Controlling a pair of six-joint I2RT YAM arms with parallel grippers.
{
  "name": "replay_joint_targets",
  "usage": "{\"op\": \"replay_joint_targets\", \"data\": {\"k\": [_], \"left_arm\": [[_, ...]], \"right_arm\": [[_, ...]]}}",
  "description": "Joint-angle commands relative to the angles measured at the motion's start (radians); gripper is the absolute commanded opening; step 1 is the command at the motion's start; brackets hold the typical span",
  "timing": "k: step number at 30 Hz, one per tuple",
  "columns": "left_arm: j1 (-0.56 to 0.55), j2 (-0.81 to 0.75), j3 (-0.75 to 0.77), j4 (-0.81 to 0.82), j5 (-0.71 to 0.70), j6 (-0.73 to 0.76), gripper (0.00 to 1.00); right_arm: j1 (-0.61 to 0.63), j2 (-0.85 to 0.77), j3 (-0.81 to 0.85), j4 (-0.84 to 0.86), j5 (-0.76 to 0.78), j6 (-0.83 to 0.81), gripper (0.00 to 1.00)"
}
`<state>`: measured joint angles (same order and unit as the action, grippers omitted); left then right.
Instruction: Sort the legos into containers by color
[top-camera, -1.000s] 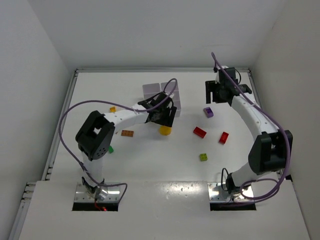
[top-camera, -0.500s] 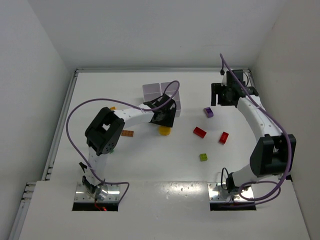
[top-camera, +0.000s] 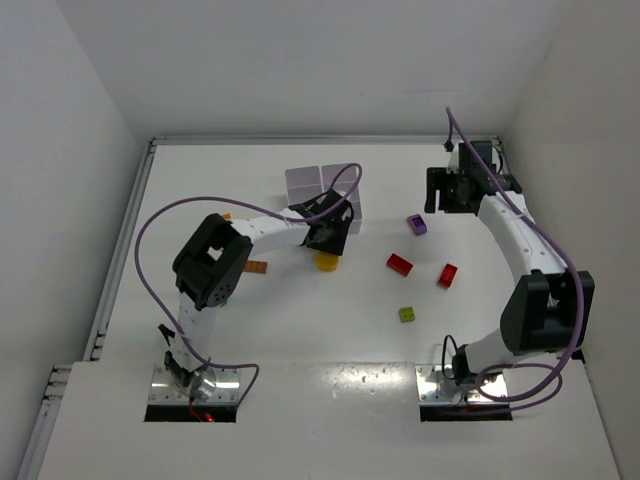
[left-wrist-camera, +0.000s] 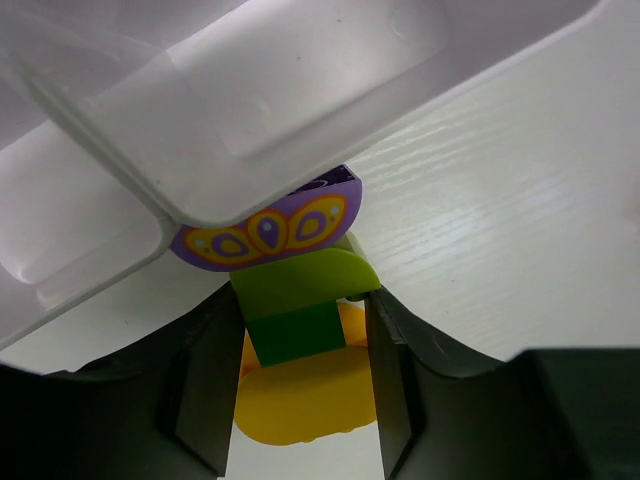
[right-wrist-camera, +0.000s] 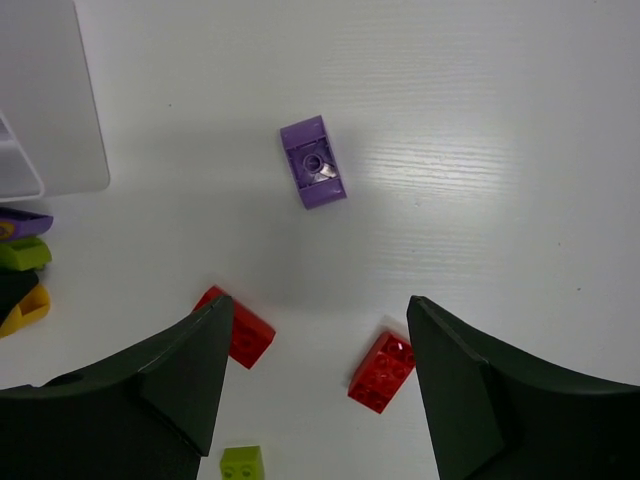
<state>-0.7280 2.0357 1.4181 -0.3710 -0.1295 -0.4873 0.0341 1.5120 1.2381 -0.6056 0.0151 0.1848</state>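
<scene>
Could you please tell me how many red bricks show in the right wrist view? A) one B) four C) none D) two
D: two red bricks lie on the table there, nearer the camera than the purple brick.

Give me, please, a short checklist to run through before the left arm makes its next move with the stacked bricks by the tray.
1. Clump sits between the left end effector's fingers: ok.
2. Grip on it is firm: cannot tell; the fingers flank it closely.
3. Clump is one colour, ready for a compartment: not ok; purple, lime, green and yellow pieces are stacked.
4. Gap between clump and tray: cannot tell; the tray's corner overlaps the purple piece in the left wrist view.
5. Right end effector open and empty: ok; a loose purple brick lies ahead of it.
</scene>
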Motion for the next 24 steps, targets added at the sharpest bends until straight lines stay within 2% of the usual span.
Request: {"op": "replay_joint_targets", "data": {"k": [1, 5, 6, 9, 10, 11, 14, 18, 20, 22, 24], "left_arm": [[-0.01, -0.055, -0.013, 0.024, 0.045, 0.081, 0.0], [-0.001, -0.162, -0.108, 0.024, 0.198, 0.246, 0.0], [0.013, -0.225, -0.134, 0.024, 0.305, 0.344, 0.0], [0.064, -0.356, -0.285, 0.075, 0.445, 0.496, 0.0], [0.064, -0.443, -0.318, 0.087, 0.459, 0.522, 0.0], [0.064, -0.481, -0.368, 0.096, 0.459, 0.568, 0.0], [0.064, -0.598, -0.419, 0.119, 0.493, 0.615, 0.0], [0.041, -0.663, -0.452, 0.145, 0.485, 0.644, 0.0], [0.032, -0.675, -0.452, 0.158, 0.458, 0.644, 0.0], [0.007, -0.686, -0.452, 0.168, 0.458, 0.633, 0.0], [0.007, -0.686, -0.441, 0.168, 0.446, 0.622, 0.0]], "right_arm": [[-0.005, -0.035, -0.002, 0.01, -0.042, 0.016, 0.7], [-0.005, -0.024, 0.018, -0.02, -0.193, -0.039, 0.7], [-0.005, -0.024, 0.032, -0.034, -0.296, -0.074, 0.7], [-0.016, 0.004, 0.041, -0.071, -0.494, -0.088, 0.7], [-0.016, 0.026, 0.041, -0.08, -0.542, -0.099, 0.7], [-0.025, 0.036, 0.041, -0.08, -0.634, -0.099, 0.7], [-0.025, 0.068, 0.032, -0.08, -0.78, -0.073, 0.7], [0.007, 0.135, 0.011, -0.036, -1.039, -0.013, 0.7], [0.021, 0.158, -0.002, 0.018, -1.156, 0.091, 0.7], [0.062, 0.187, -0.014, 0.107, -1.201, 0.171, 0.7], [0.093, 0.206, 0.015, 0.116, -1.225, 0.171, 0.68]]}}
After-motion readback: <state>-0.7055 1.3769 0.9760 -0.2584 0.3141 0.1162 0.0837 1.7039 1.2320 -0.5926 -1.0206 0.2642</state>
